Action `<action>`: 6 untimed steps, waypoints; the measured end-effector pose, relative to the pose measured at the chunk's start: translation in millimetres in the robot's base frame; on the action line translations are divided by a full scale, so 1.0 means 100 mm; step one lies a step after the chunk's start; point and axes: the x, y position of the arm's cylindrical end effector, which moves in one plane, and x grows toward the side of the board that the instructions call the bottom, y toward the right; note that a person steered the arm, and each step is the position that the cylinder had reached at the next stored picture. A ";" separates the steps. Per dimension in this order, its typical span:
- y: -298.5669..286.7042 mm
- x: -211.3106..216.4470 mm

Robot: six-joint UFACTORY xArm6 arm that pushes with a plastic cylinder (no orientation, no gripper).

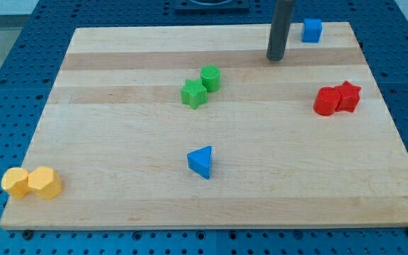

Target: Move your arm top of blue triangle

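At the view's lower left sit two yellow blocks (31,182), clear of trouble. Steering down toward the blue triangle (200,161) at centre-bottom, I could clip the green star (193,93) and green cylinder (210,77). My tip (275,59), bare, rests near the blue cube (312,30). No writing is readable.

tip (275,58) near view's top | triangle (200,162) well below it | cube (312,30) just right of tip
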 end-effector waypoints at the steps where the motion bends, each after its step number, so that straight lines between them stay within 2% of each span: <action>1: 0.00 0.06; 2: -0.01 0.57; 4: -0.54 1.43; 5: -1.15 1.60; 6: -1.82 2.04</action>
